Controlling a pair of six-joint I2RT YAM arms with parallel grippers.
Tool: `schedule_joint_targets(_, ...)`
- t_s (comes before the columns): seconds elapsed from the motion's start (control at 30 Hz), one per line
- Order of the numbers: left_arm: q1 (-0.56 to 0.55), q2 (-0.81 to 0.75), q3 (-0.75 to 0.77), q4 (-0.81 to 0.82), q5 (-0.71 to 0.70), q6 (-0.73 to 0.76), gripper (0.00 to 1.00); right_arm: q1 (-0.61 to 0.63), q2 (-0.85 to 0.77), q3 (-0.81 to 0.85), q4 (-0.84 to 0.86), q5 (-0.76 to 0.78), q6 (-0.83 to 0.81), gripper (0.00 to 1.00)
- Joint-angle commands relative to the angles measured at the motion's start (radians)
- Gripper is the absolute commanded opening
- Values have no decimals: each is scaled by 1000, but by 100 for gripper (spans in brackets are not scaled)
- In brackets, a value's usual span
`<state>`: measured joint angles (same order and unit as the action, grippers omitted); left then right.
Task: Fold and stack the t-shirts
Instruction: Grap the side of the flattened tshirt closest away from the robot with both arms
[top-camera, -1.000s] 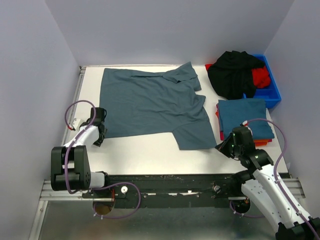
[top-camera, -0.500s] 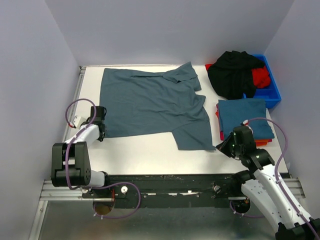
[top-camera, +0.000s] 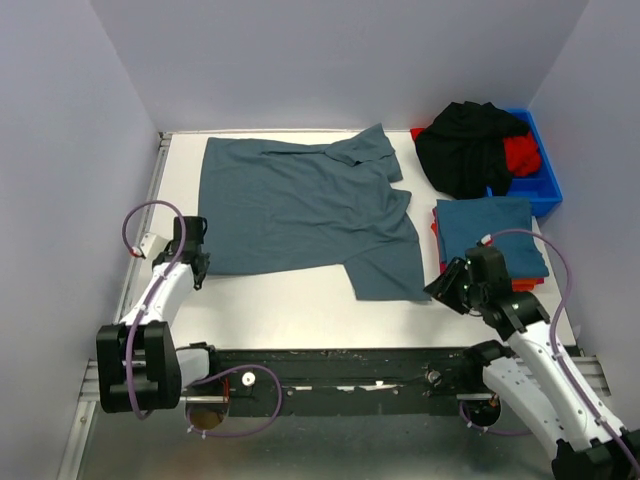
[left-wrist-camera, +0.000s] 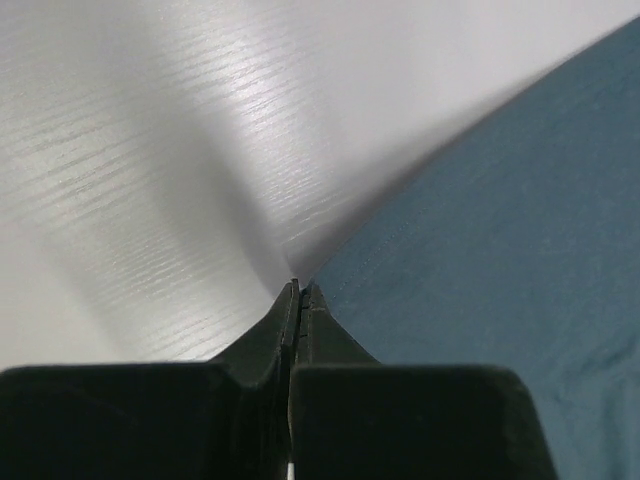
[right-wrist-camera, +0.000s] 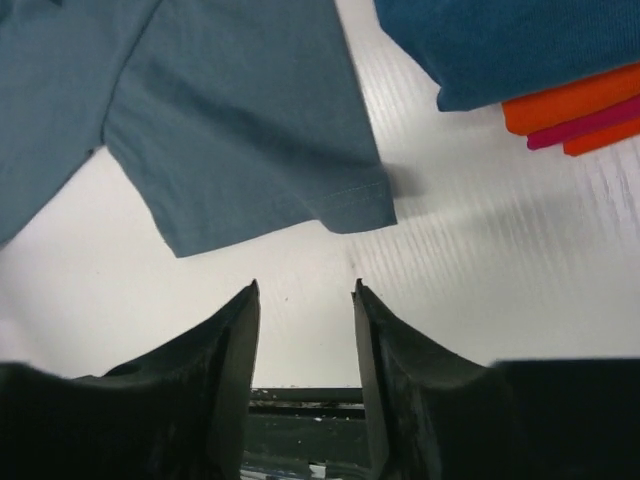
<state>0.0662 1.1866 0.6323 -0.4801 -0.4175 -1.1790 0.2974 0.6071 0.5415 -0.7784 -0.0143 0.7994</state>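
Jaws of L arm (top-camera: 165, 285) now clenched, prob. on teal t-shirt (top-camera: 300, 205) corner; of R arm (top-camera: 522, 328) now released.

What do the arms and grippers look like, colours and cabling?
The left arm and right arm have white shells with black joints; a purple cable loops along each. The left gripper and right gripper have matte black tapered fingers.

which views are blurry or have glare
Left wrist: white table smeared and streaky with a bright glare band, teal shirt soft, left claw a dark silhouette. Right wrist: sharp, hem stitching readable, faint shadow under the shirt. Top external: even light, no glare.
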Motion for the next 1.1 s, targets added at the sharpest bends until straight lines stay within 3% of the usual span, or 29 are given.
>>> schedule_joint_targets(0.0,9,54,-30,9,32,10,0,-1,107,-18,27,56,40,58)
schedule_joint_targets(0.1,7,93,-14,3,29,15,0,-3,138,-54,70,88,70,60)
schedule_joint_targets(0.17,7,100,-14,9,26,19,0,-1,138,-92,123,94,113,68)
schedule_joint_targets(0.3,9,108,-11,20,28,27,0,-1,141,-150,172,106,193,68)
schedule_joint_targets(0.77,18,125,-25,52,57,45,0,-1,149,-268,396,177,371,56)
schedule_joint_targets(0.87,20,130,-26,61,62,45,0,-3,172,-275,430,175,391,50)
schedule_joint_targets(0.93,21,134,-26,63,63,48,0,-1,187,-273,445,183,393,40)
schedule_joint_targets(1.07,27,143,-16,58,66,59,0,-3,184,-261,450,189,360,2)
